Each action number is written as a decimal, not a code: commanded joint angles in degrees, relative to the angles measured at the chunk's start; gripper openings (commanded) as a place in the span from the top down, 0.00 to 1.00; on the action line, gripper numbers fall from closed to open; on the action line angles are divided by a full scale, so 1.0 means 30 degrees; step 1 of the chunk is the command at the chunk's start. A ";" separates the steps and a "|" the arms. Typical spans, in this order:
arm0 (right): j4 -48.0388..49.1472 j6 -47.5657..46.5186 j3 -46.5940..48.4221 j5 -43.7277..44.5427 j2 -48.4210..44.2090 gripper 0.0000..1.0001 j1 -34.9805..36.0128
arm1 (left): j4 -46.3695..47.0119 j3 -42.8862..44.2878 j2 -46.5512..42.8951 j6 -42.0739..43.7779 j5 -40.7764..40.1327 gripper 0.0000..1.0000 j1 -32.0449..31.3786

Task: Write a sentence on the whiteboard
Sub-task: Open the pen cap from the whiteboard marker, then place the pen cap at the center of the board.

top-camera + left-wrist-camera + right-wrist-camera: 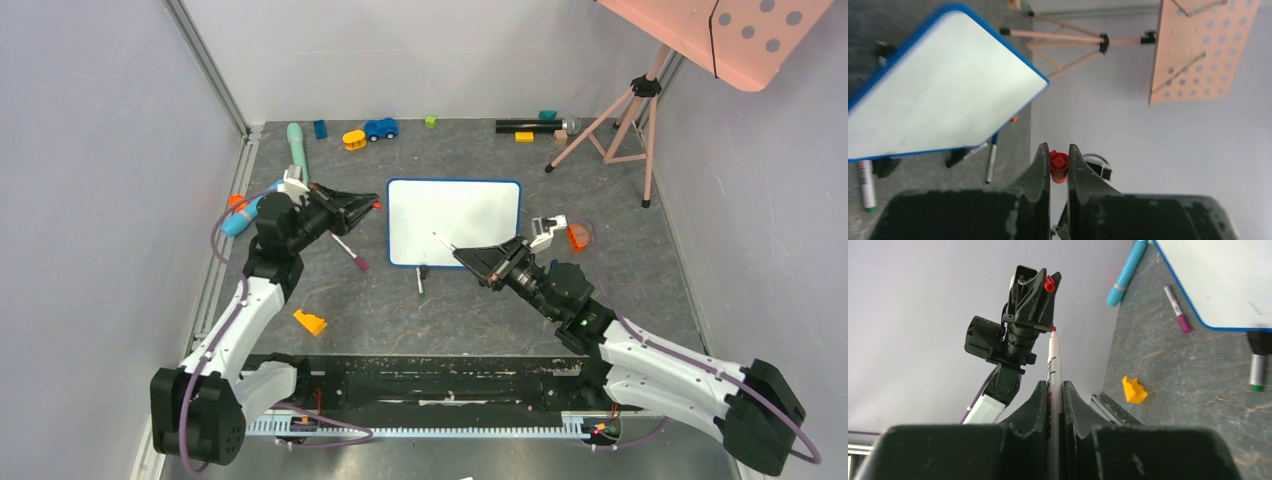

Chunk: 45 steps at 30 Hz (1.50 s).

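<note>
The whiteboard, blue-framed, lies flat in the middle of the table. Its white face is blank and no sentence shows on it. My left gripper hovers just off the board's left edge, shut on a small red cap. My right gripper is at the board's near edge, shut on a slim white marker. The marker's red tip points over the lower part of the board. In the right wrist view the marker points toward the left gripper.
A purple marker lies left of the board, and a blue pen off its front right corner. An orange block sits nearer me. A green-capped marker lies by the board's front edge. Toys line the back; a pink tripod with a dotted panel stands back right.
</note>
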 commanded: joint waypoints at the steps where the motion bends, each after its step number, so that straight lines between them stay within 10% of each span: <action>1: -0.2637 -0.0561 -0.0637 0.0773 -0.2070 1.00 -0.0453 | -0.1332 -0.0318 -0.0036 0.1934 0.0301 0.98 0.2087; 10: -1.3293 -0.8307 0.4447 0.2149 -0.2059 1.00 -0.1129 | -1.4526 0.1650 0.0829 1.0528 -0.7275 0.98 0.2581; 25: -2.0058 -1.5943 1.0215 0.2057 0.0409 1.00 -0.1178 | -1.3997 -0.1461 0.2330 0.9575 -0.9694 0.95 0.2581; 32: -1.9444 -1.4717 0.8420 0.1945 -0.0490 1.00 -0.1184 | -1.4909 -0.0405 0.4078 1.1228 -0.9787 0.78 0.2580; 45: -2.2371 -1.3974 0.9695 0.2820 0.0540 1.00 -0.1177 | -1.5792 0.1044 0.0761 1.1557 -0.7292 0.09 0.2552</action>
